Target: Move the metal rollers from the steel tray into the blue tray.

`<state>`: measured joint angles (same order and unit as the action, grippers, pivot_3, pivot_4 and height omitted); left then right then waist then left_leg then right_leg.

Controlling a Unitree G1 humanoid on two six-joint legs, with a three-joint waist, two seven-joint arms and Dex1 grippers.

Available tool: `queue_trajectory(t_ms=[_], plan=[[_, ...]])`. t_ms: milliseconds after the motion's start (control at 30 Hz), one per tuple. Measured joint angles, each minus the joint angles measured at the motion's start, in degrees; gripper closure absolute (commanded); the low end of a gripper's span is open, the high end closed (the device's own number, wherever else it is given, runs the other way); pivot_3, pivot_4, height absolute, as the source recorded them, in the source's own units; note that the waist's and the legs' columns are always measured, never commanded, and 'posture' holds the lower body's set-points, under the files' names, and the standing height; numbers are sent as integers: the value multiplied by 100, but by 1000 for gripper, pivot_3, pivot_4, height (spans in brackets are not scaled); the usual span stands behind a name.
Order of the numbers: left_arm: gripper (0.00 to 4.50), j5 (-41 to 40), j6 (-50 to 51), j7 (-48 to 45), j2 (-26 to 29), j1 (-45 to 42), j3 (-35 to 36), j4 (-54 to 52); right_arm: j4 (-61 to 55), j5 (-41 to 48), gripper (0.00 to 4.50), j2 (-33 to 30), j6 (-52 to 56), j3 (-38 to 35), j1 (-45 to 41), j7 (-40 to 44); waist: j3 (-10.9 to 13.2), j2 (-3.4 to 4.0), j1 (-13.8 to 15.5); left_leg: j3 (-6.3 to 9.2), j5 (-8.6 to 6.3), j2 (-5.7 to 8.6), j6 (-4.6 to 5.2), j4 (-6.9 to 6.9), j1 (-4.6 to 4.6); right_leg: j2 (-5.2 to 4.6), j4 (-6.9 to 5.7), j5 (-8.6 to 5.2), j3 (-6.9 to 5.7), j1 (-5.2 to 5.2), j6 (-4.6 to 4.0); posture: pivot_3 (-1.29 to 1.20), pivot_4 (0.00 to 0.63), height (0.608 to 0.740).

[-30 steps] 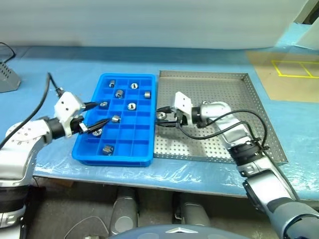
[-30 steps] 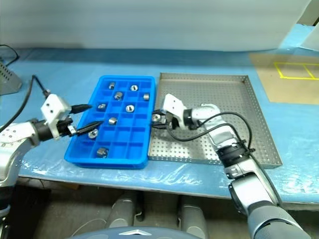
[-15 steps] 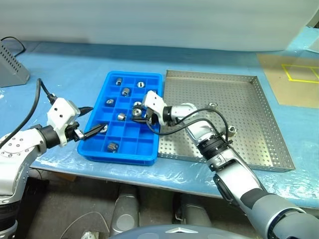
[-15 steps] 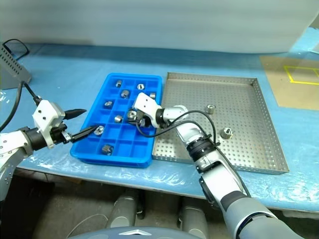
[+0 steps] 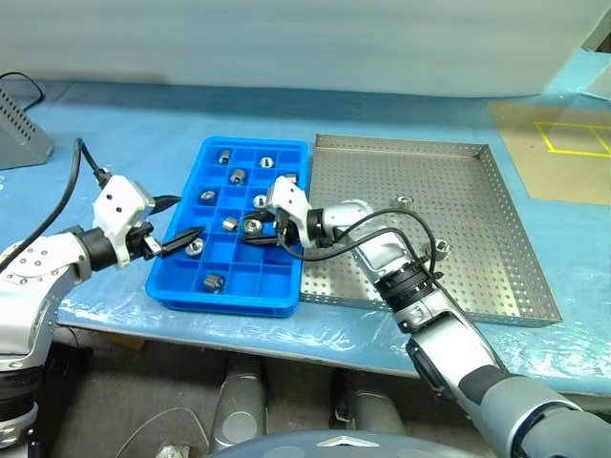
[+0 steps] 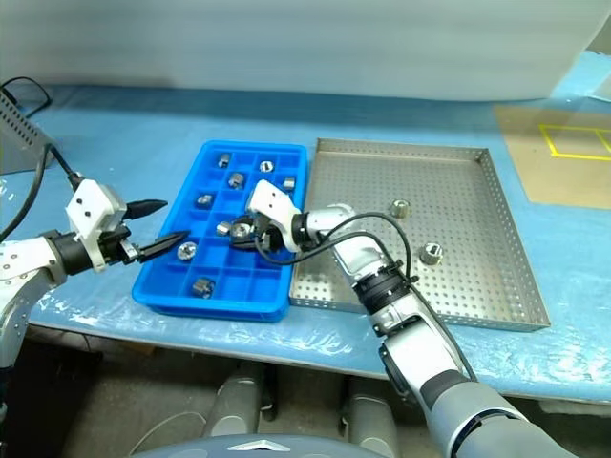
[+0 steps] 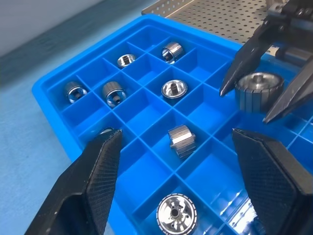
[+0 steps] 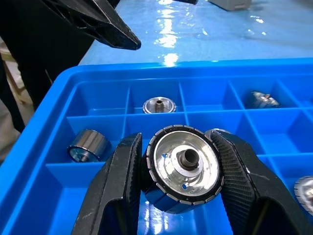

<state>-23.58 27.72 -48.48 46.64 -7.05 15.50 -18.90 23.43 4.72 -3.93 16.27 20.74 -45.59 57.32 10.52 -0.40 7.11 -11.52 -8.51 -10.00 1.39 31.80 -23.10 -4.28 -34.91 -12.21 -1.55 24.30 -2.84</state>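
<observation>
The left gripper (image 5: 183, 221), nearest along the blue tray's (image 5: 181, 286) front-left edge, hovered with its jaws spread wide and nothing between them, much as a second earlier. Just beyond it, the right gripper (image 5: 250, 229) had travelled from the inner rim of the steel tray (image 5: 477, 277) across to the middle compartments of the blue tray, jaws still clamped on one metal roller (image 8: 183, 168). That put the carry nearly complete; judged that only lowering and release remained for this piece. The held roller sat with its flat end face toward the right wrist camera, so its short axis ran roughly upright rather than level along the fingers, though its exact tilt over the cell was hard to read from the head views. Several rollers (image 7: 182, 140) already lay in separate compartments, some on their sides, some end-up. Farther back, two rollers (image 6: 431, 254) remained on the steel tray's perforated floor, well apart.
</observation>
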Motion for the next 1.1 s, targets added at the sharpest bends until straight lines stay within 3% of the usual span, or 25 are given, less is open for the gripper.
queue_trajectory(t_ms=[200, 400, 633, 833, 1100], plan=[[732, 27, -46, 6, 0, 1, -8, 66, 60, 53, 2736, 165, 446, 26, 1, 147, 0, 0, 15, 1, 1, 1, -1, 0, -1, 0, -1, 0, 0, 0, 0, 240, 150, 740], [732, 40, -49, 20, -6, 2, -40, 81, 82, 51, 725, 151, 366, 22, 0, 105, 0, 0, 15, 3, 4, 1, -6, 0, 2, 0, -7, 0, 0, 0, 0, 239, 150, 740], [732, 6, -46, 16, -213, -153, -332, 76, -25, 91, 725, -156, 347, -266, 10, -17, -1, -1, 11, 3, 10, 3, -15, 1, 2, 0, -11, 0, 0, -1, 0, 130, 150, 740], [732, -14, -87, -93, -816, -921, -1130, 309, -1022, 420, 725, -1165, 657, -1052, 295, -178, -1, -2, -2, 2, 20, 4, -31, 30, 4, -1, -30, 2, 7, -7, 2, -26, 150, 740], [732, 229, -549, -503, -1677, -2155, -2105, 1441, -1874, 940, 725, -2395, 1375, -2310, 1163, -524, -2, -2, -285, -1, 23, 4, -33, 45, 12, 2, -50, 2, 15, -7, 2, -190, 150, 740]])
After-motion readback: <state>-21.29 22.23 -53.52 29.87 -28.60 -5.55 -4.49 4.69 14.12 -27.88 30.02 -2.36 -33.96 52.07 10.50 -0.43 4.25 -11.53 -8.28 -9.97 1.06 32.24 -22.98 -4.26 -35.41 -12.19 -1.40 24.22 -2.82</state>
